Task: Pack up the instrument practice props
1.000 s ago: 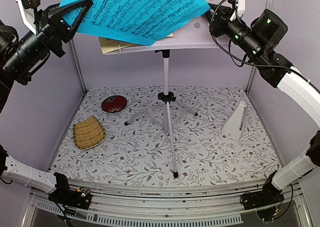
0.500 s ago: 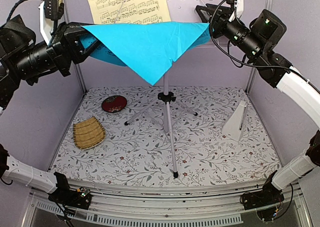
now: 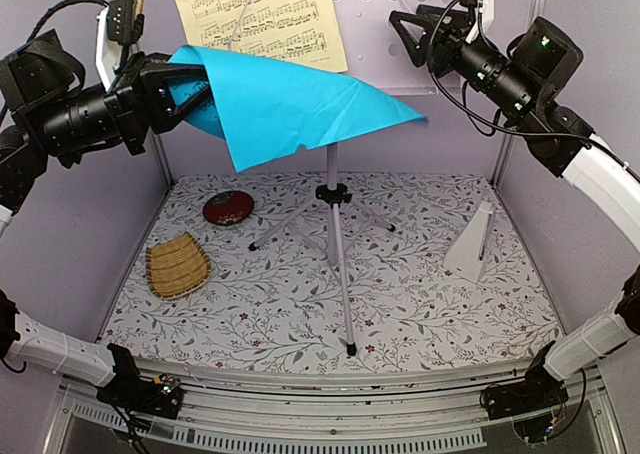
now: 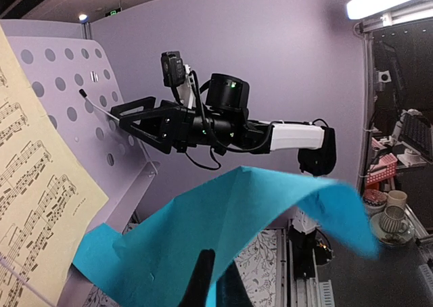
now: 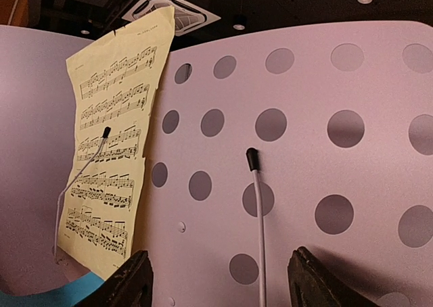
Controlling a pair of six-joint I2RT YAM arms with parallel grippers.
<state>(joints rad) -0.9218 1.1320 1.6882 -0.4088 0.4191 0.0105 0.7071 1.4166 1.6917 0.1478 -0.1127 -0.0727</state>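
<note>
While the left tool [image 3: 178,86] pinches the blue sheet [image 3: 300,104] at its left end, it trails rightward across the stand desk [image 3: 360,34], high above the surface [image 3: 420,304]; the right tool [image 3: 408,36] hangs spread, just beyond the free corner; the left tool is plainly nearer.

Bright, even overhead light; blue sheet [image 4: 257,219] blurred at its edge.

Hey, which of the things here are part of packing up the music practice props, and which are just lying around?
Part of the job:
blue music sheet
pale-yellow music sheet
white perforated stand desk
silver tripod legs
white metronome

Just lying about:
round red dish
woven bamboo tray
</note>
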